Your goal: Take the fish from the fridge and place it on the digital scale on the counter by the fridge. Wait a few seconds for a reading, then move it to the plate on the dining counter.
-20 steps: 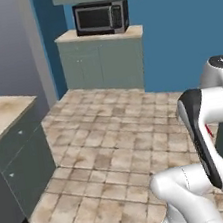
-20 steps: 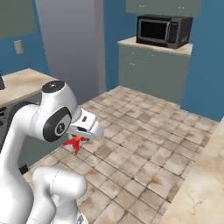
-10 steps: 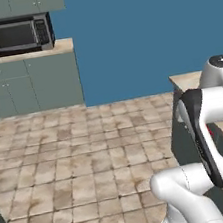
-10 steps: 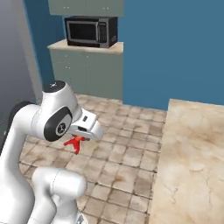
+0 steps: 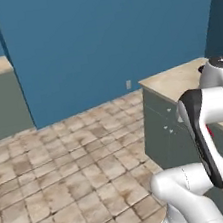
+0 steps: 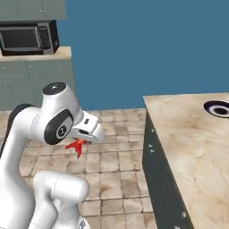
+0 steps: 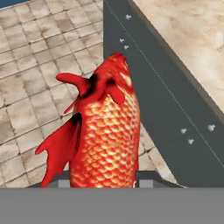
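Observation:
The red-orange fish [image 7: 107, 127] hangs head-away between my fingers, and my gripper [image 7: 105, 180] is shut on its tail end. From the right base camera the fish [image 6: 77, 146] dangles under the white hand, above the tiled floor and left of the dining counter [image 6: 197, 147]. The dark navy plate [image 6: 219, 108] with its white ring lies on that slab at the far right edge. In the hand view the dining counter's beige top [image 7: 188, 39] and dark side [image 7: 166, 109] run just to the right of the fish. The left base camera has the dining counter [image 5: 179, 79] behind my arm.
A blue wall [image 5: 107, 38] closes the back. A microwave [image 6: 27, 38] stands on a short grey-green cabinet [image 6: 36, 74] at the far left. Tiled floor [image 5: 66, 166] lies open between that cabinet and the island.
The whole picture has slid left as the base turned: the microwave cabinet went to the left edge and the island with the plate came in on the right. The fish stays gripped.

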